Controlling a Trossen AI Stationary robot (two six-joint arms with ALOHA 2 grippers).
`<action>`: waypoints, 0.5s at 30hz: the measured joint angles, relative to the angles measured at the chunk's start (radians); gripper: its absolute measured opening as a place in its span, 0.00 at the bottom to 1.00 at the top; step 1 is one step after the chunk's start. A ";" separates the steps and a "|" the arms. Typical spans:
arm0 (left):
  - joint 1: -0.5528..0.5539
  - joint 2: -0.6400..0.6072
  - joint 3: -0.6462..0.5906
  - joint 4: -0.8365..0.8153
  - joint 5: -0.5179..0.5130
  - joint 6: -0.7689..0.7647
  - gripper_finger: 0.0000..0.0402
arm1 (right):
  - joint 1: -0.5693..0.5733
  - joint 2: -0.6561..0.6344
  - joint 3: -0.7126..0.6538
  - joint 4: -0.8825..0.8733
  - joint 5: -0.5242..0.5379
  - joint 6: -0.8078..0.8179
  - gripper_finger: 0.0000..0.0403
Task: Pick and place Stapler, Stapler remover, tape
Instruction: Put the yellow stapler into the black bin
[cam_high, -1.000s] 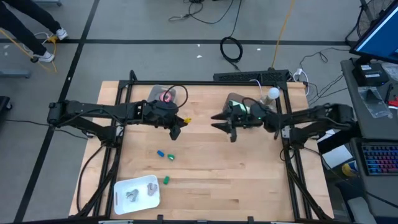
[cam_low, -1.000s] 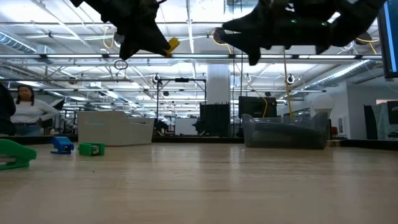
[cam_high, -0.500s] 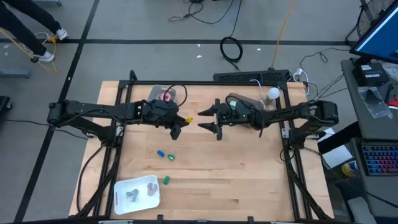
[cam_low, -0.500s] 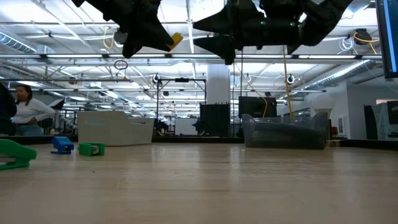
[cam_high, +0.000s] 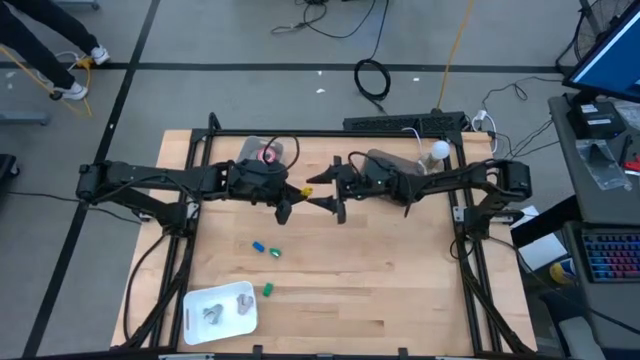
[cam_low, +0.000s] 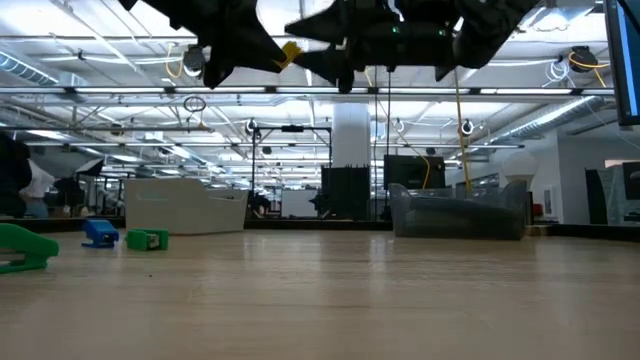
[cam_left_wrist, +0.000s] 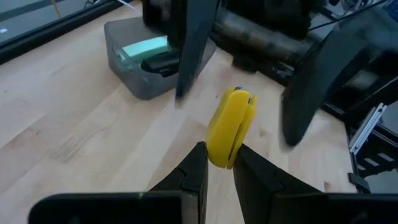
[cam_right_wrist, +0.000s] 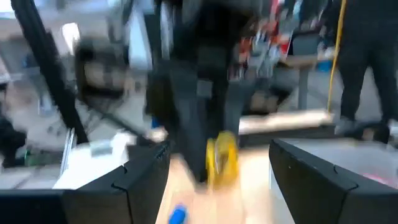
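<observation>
High above the middle of the table, my left gripper (cam_high: 292, 200) is shut on a small yellow stapler (cam_high: 305, 191) that juts out past its fingertips. My right gripper (cam_high: 318, 196) faces it from the table's right, open. Its two fingers (cam_left_wrist: 186, 56) stand on either side of the yellow stapler (cam_right_wrist: 222, 160) without touching it. The low view shows the stapler (cam_low: 290, 52) between both grippers, well above the tabletop. What looks like a red roll of tape (cam_high: 267, 155) lies in a clear bin at the far left. My left gripper pinches one end of the yellow stapler (cam_left_wrist: 217, 158) between its two fingertips. The fingers come from the table's left, slanting a little downward, and lie along the stapler. The rest sticks out ahead of them, lifted clear of the table.
A second clear bin (cam_high: 395, 160) with a green thing inside stands at the far right. Small blue (cam_high: 258, 246) and green (cam_high: 267, 289) pieces lie on the wood at the near left. A white tray (cam_high: 220, 306) holding grey things sits at the near left corner.
My right gripper has travelled toward the table's left, staying high, until its fingers flank the yellow stapler in my left gripper. My left gripper has kept its place and its hold.
</observation>
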 joint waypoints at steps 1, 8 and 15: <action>0.000 0.000 0.000 0.001 -0.001 0.000 0.16 | -0.003 0.003 0.004 -0.015 -0.016 -0.001 0.67; -0.005 0.000 0.000 -0.006 -0.002 0.002 0.16 | -0.005 0.022 0.040 -0.016 -0.039 -0.002 0.63; -0.005 0.000 0.000 -0.008 -0.002 0.002 0.16 | -0.005 0.021 0.040 -0.044 -0.039 0.001 0.57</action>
